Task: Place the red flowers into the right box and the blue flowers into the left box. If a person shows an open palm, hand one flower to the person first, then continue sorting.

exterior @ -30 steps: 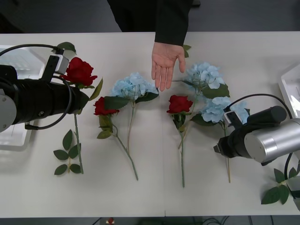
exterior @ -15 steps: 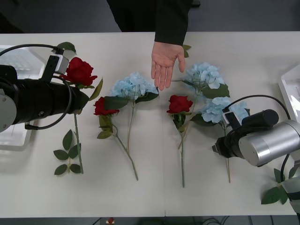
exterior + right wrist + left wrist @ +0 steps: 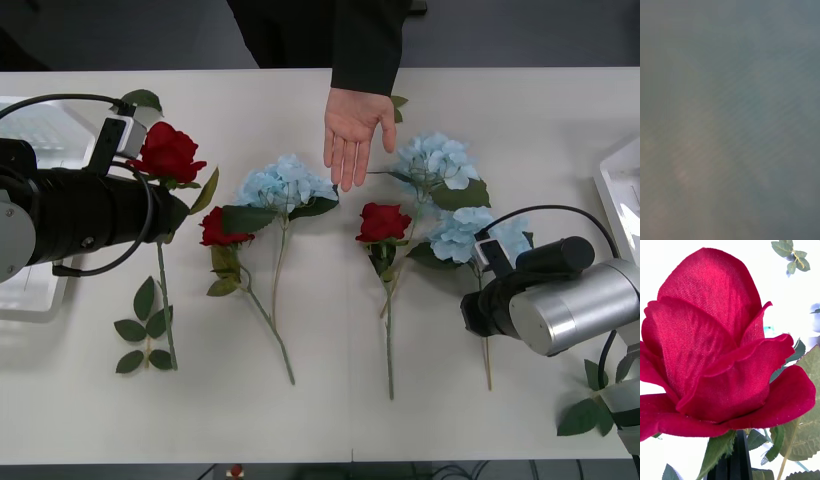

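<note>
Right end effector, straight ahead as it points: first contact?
Likely the rightmost blue hydrangea: the right end effector sits over its stem, aimed almost straight down. Beyond that lies the table top. Depth unclear.

Three red roses were in sight on the table: one (image 3: 168, 152) at the left arm's end, one (image 3: 218, 229) left of centre, one (image 3: 383, 222) right of centre. Three pale-blue hydrangeas lay among them: one (image 3: 284, 183) left of centre, one (image 3: 433, 157) farther right, one (image 3: 470, 234) just beside it. Two white trays showed, one (image 3: 30, 130) at the left edge, one (image 3: 618, 185) at the right. One open palm (image 3: 353, 132) was held over the table. Two loose leaf sprigs lay near the front: one (image 3: 143, 330), another (image 3: 598, 400).
</note>
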You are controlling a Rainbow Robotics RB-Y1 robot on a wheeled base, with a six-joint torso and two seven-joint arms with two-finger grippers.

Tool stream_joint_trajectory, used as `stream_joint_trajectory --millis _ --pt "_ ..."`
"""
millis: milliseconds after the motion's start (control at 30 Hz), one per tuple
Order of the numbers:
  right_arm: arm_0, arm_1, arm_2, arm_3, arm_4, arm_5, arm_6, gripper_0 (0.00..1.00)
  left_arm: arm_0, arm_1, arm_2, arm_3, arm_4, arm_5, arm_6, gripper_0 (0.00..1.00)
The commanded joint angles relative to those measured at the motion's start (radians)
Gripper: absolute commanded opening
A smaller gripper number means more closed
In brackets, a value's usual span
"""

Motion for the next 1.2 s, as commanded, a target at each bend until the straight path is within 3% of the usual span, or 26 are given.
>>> stream_joint_trajectory --millis 33,400,600,833,967,1200 --pt "0.005 0.027 -0.007 -0.005 -0.009 -0.011 -0.036 0.00 -0.014 0.007 0.011 -0.025 -0.005 -0.003 0.018 0.00" --pt "0.007 0.023 -0.069 -0.072 -0.014 0.028 -0.013 0.00 -0.014 0.007 0.011 -0.025 -0.012 -0.003 0.018 0.00" --pt "0.027 0.016 -0.187 -0.249 -0.012 0.140 0.083 0.00 -0.014 0.007 0.011 -0.025 -0.010 -0.003 0.019 0.00" --pt "0.079 0.019 -0.372 -0.456 -0.150 0.131 0.244 0.00 -0.014 0.001 0.010 -0.025 -0.012 -0.003 0.021 0.00" --pt "0.079 0.042 -0.432 -0.537 -0.219 0.038 0.324 0.00 -0.014 0.001 0.011 -0.025 -0.010 -0.003 0.021 0.00" --pt "0.028 0.096 -0.450 -0.549 -0.334 -0.284 0.476 0.00 -0.013 0.001 0.011 -0.025 -0.013 -0.003 0.021 0.00"
